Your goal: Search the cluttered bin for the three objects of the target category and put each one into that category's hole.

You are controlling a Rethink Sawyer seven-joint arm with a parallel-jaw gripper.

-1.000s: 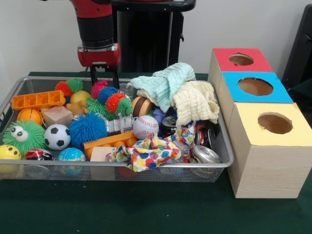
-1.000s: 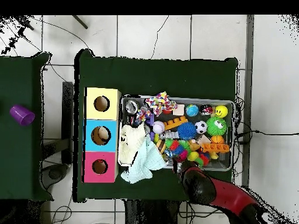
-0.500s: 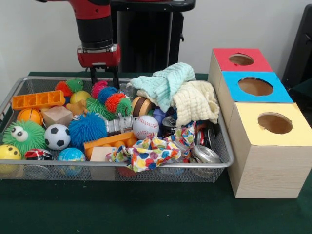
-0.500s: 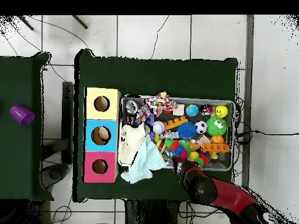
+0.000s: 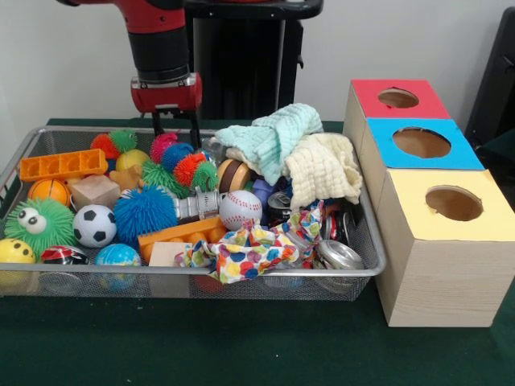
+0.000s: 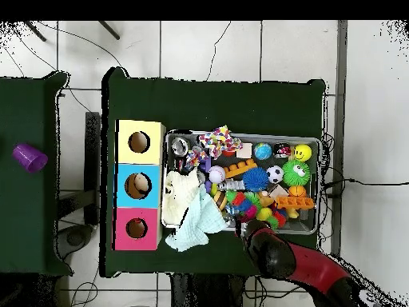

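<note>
Gripper [image 5: 175, 129] hangs with fingers parted and empty over the bin's [image 5: 366, 233] far edge, beside the spiky balls [image 5: 181, 165].

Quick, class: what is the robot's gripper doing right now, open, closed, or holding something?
Gripper: open and empty, its two black fingers apart above the spiky balls at the back of the bin.

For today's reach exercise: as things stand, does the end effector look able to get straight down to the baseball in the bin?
Probably yes. The baseball lies on top of the clutter with nothing over it; the cloths sit beside it. The end effector hangs above the bin's far side, over the spiky balls, so it must first shift over.
</note>
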